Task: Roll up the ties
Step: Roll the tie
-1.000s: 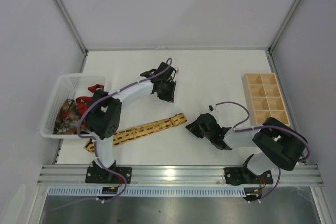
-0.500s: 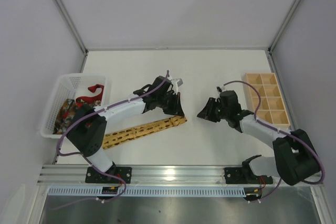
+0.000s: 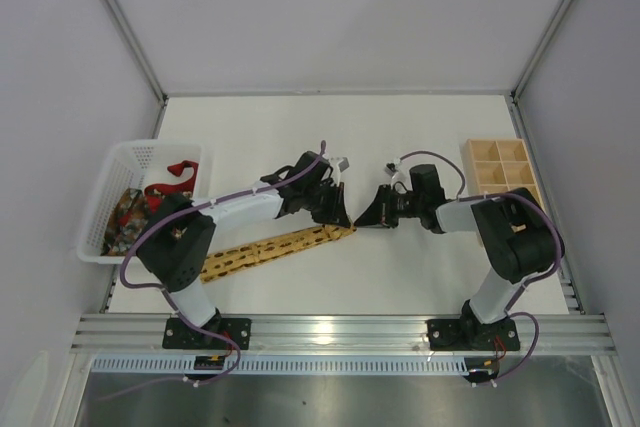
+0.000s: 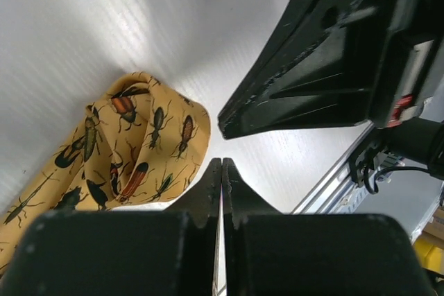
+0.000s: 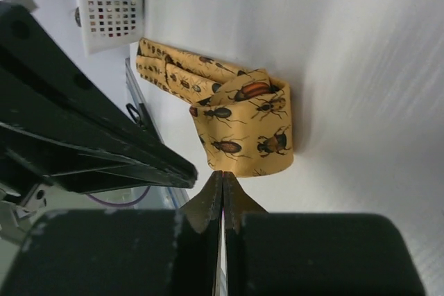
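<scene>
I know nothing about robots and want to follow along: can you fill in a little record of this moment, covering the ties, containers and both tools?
Yellow beetle-print tie: stretched on table, end folded over
Left tool: shut, tip beside that fold
Right tool: shut, tip pointing at the fold
White basket: holds red tie and dark patterned tie
Wooden divided tray: right side
</scene>
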`<state>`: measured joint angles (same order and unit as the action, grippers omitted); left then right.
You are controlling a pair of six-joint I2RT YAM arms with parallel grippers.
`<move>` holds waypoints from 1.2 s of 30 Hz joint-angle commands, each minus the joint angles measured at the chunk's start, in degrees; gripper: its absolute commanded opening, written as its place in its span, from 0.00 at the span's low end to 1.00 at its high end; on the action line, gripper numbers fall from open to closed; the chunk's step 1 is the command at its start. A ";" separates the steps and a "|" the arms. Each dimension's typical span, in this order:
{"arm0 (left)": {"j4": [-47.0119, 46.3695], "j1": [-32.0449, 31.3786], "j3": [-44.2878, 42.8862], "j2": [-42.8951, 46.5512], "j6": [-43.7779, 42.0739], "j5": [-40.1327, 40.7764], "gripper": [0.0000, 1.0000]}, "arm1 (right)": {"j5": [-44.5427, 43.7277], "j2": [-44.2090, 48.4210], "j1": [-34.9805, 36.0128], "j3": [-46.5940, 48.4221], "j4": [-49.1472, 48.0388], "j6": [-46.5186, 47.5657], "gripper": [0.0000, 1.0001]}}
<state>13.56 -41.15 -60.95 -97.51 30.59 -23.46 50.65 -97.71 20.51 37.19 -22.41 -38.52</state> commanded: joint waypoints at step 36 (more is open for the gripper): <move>-3.45 6.78 7.68 -6.20 -3.87 6.50 0.00 | -6.00 -20.76 4.45 7.46 -5.81 -0.77 0.00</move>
<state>9.91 -35.40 -55.64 -101.30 28.95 -20.62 53.93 -117.01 24.80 44.47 -38.74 -45.78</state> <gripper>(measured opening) 0.009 0.009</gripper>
